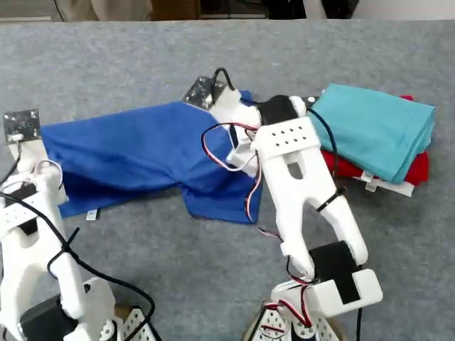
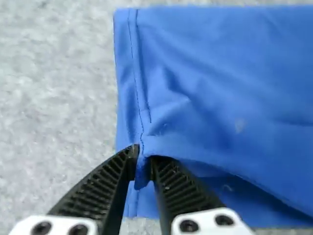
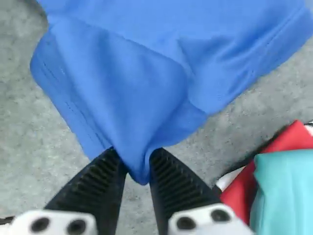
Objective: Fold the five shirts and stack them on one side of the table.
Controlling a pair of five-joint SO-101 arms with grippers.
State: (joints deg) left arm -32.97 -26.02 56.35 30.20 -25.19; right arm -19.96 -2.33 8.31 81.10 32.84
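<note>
blue shirt (image 1: 142, 153) is stretched out across the middle of the grey counter (image 1: 106, 64), pinched at both ends. left end effector (image 2: 144, 155) is nearly closed, clamped right on the stitched hem at the shirt's left edge. right end effector (image 3: 133, 154) has a bunched fold of the other end squeezed between its fingers. just past it on the right side sits the folded pile, teal shirt (image 1: 373, 128) on top of a red shirt (image 1: 419, 167).
</note>
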